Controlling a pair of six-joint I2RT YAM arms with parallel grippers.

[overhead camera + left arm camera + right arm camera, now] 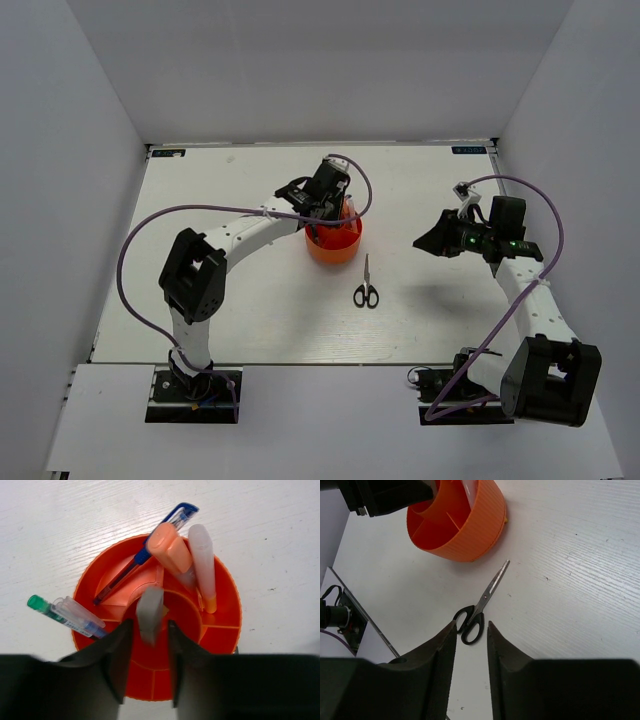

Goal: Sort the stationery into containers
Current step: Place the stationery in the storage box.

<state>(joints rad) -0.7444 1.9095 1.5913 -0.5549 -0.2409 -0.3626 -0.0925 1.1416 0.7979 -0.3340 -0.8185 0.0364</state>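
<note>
Left gripper point(150, 625) is hanging over the round ribbed orange plastic tub point(225, 630), jaws close around a slim grey-white stick point(150, 611) at the centre cup point(177, 614), can't tell if it's actually gripping. Small black-handled scissors point(482, 605) are lying near the tub. The right gripper point(471, 630), narrow and empty, is probably lining up on them.

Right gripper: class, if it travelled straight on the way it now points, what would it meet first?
Most likely the small black-handled metal scissors, lying straight ahead of the right gripper; depth is unclear.
</note>
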